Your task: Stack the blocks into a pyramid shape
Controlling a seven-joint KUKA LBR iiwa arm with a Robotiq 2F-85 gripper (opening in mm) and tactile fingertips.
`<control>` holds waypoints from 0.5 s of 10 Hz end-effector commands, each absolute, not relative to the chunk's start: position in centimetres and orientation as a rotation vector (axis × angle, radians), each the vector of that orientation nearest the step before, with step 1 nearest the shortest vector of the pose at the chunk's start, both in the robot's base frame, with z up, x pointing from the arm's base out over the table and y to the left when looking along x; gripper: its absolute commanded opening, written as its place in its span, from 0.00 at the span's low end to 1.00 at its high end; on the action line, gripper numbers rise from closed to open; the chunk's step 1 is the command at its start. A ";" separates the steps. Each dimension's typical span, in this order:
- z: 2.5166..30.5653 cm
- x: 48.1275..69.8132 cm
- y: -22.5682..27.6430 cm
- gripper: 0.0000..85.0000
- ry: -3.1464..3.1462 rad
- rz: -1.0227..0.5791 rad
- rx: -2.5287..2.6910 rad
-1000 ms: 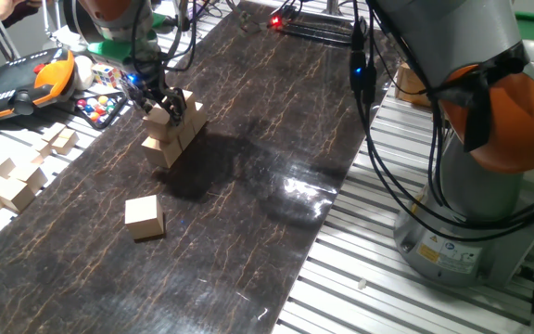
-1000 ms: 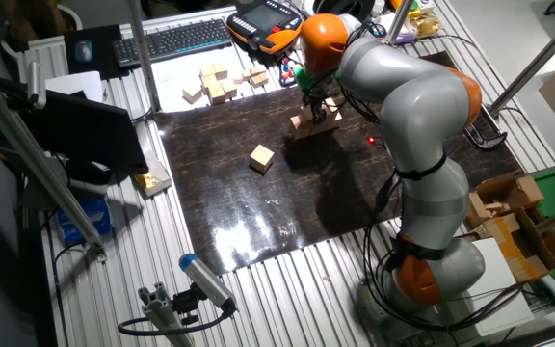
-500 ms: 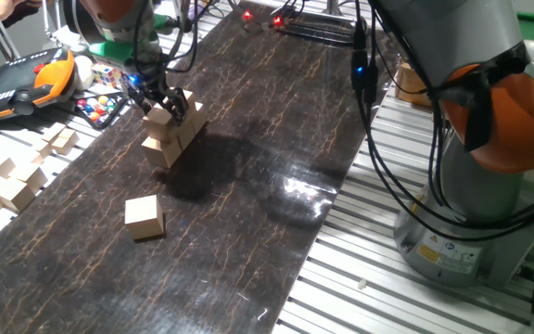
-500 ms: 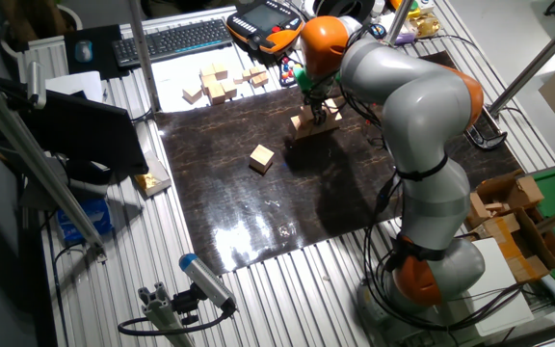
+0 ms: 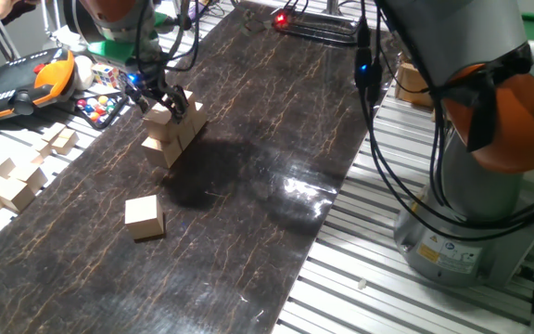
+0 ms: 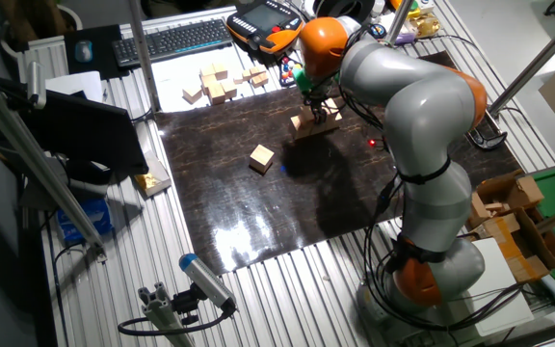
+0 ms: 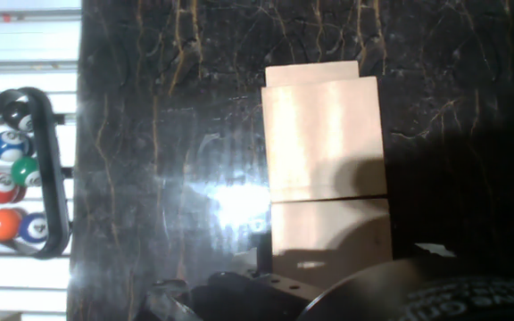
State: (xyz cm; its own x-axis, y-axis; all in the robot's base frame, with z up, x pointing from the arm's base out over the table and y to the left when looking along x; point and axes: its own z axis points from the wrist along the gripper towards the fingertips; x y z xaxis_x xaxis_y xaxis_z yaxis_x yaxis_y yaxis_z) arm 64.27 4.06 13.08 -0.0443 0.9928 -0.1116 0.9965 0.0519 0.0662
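The blocks form a small tiered stack (image 5: 169,137) on the dark mat, also seen in the other fixed view as the stack (image 6: 313,121). One more block (image 5: 144,216) lies alone nearer the front, shown too as the loose block (image 6: 262,157). My gripper (image 5: 162,100) hangs right over the stack's top block (image 5: 160,115), fingers spread to either side of it, open. From the hand view I look down on two block tops (image 7: 324,138), with a sliver of a lower block beyond them. The dark finger parts show along the bottom edge there.
A pile of smaller pale wooden pieces (image 5: 7,181) lies off the mat's left edge, the same pile (image 6: 222,82) showing near a keyboard (image 6: 171,40). A rack of billiard balls (image 5: 100,107) and an orange teach pendant (image 5: 26,79) sit close behind the stack. The arm's base (image 5: 471,213) stands at right.
My gripper has lifted very slightly above the stack's top block. The blocks have stayed where they were.
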 end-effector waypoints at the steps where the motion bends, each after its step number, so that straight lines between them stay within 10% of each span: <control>1: 13.6 64.2 4.3 1.00 2.193 -0.040 2.070; 5: 16.9 63.8 6.9 1.00 2.273 0.028 2.004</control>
State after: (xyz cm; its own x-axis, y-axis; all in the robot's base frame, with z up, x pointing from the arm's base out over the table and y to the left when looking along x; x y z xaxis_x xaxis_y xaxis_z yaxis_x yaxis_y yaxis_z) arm 63.79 6.97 16.99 -0.1221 0.9901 -0.0698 0.9879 0.1280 0.0873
